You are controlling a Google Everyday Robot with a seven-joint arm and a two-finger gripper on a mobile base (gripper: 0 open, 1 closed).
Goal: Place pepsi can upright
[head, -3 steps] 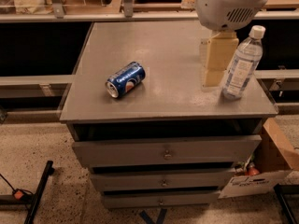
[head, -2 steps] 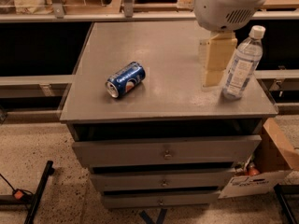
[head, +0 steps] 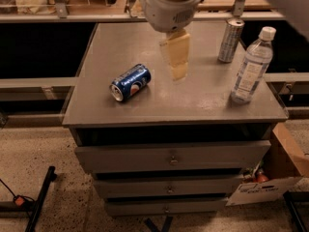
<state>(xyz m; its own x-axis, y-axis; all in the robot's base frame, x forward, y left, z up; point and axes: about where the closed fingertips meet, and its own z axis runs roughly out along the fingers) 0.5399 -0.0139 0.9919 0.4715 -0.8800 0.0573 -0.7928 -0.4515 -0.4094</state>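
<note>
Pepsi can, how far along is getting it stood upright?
Done: nothing yet. The pepsi can lies on its side on the cabinet top.
In hand: the gripper hangs over the top beside the can, apart from it, holding nothing.
Left: grasp the can, stand it on end, release.

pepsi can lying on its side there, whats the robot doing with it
The pepsi can lies on its side on the left of the grey cabinet top, not yet stood up. The gripper hovers over the middle, right of the can, apart from it. A slim silver can and a water bottle stand upright on the right.
</note>
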